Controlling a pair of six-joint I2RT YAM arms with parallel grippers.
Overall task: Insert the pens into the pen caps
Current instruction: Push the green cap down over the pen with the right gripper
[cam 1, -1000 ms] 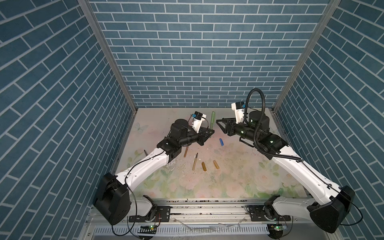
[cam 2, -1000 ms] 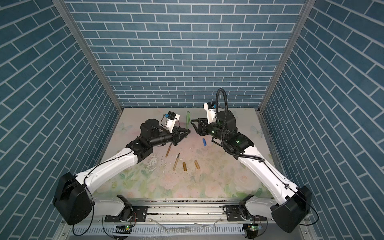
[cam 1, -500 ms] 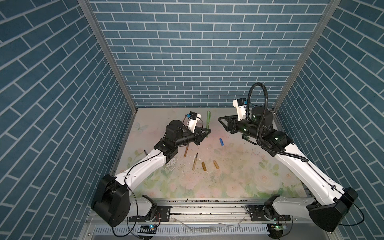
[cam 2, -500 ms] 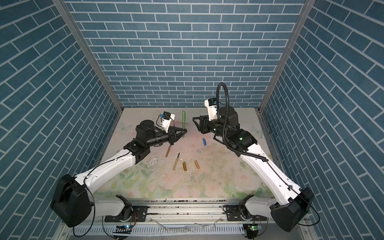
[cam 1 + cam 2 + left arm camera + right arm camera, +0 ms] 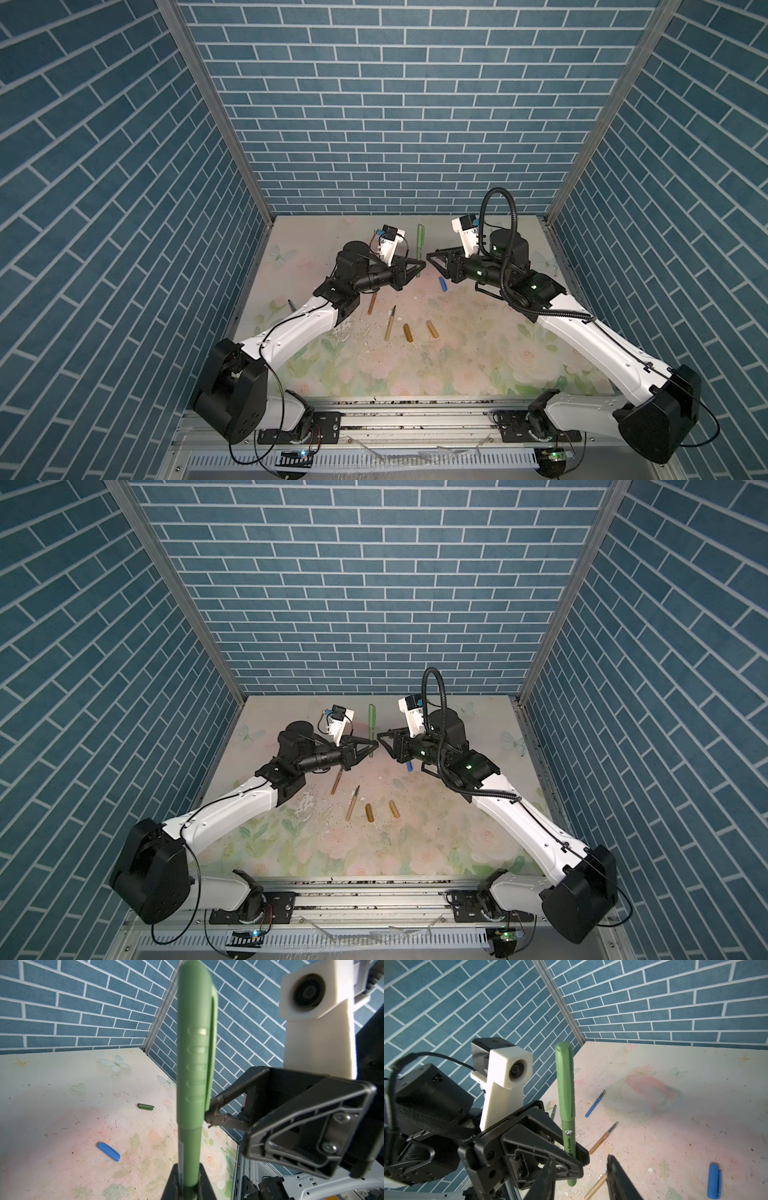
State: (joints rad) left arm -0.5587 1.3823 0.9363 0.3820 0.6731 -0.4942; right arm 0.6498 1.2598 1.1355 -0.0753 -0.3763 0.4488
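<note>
Your L gripper is clamped tight on the lower barrel of a green pen. The pen stands upright, clear of the mat, just to the L-arm side of the blue cap and a bit farther back. Its cap is on top and looks fully seated, so I'd call this pair done. R gripper sits just beside that cap's lower edge, jaws part open w/ nothing btwn them.

Rest, all ref. blue cap:
- Brown pens lie on the L-arm side, nearer the front.
- Amber caps are nearer the front, side by side, not touching.
- Blue pen lies well off on the L-arm side.
- A loose green cap lies near it, on the side away from the L wrist cam. Top views don't show it.

Handling, my read:
- Pens are light, stiff, smooth round plastic, so they'll prob. roll on the mat & pivot in a two-jaw pinch.
- Take each approx mid-barrel, across the axis, leaving the nib end free.
- Nibs look fine & likely fragile, so a skewed push could bend one.
- Caps are short & slick. Grip across the sides near the closed end, clip out of the jaws' way, mouth unobstructed.
- Expect a snap fit needing a straight axial push.
</note>
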